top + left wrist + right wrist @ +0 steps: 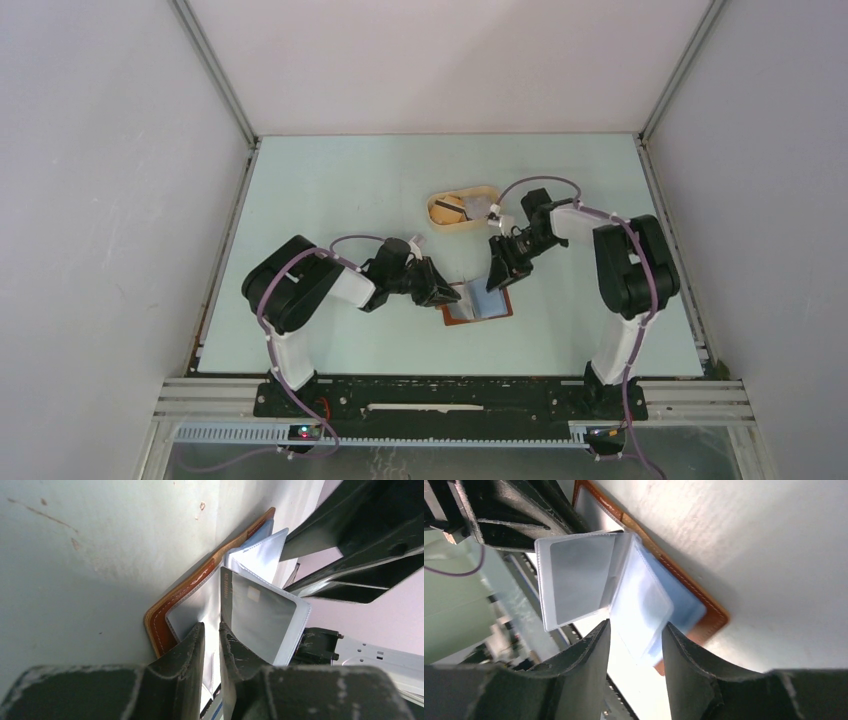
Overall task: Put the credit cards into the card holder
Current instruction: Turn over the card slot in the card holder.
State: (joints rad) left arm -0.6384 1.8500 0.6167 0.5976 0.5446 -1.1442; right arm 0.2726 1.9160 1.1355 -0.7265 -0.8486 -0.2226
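The reddish-brown card holder lies open on the table, its clear inner sleeves fanned upward. My left gripper is at its left edge, shut on one clear sleeve, with the leather cover just beyond. The raised sleeve beside it holds a grey credit card. A light blue card lies flat in the holder. My right gripper hovers over the holder's right half, open, with a loose clear sleeve between its fingertips. More credit cards lie in the tray.
A tan oval tray stands behind the holder, close to the right arm's wrist. Both grippers work within a hand's width of each other over the holder. White walls enclose the pale green table on three sides.
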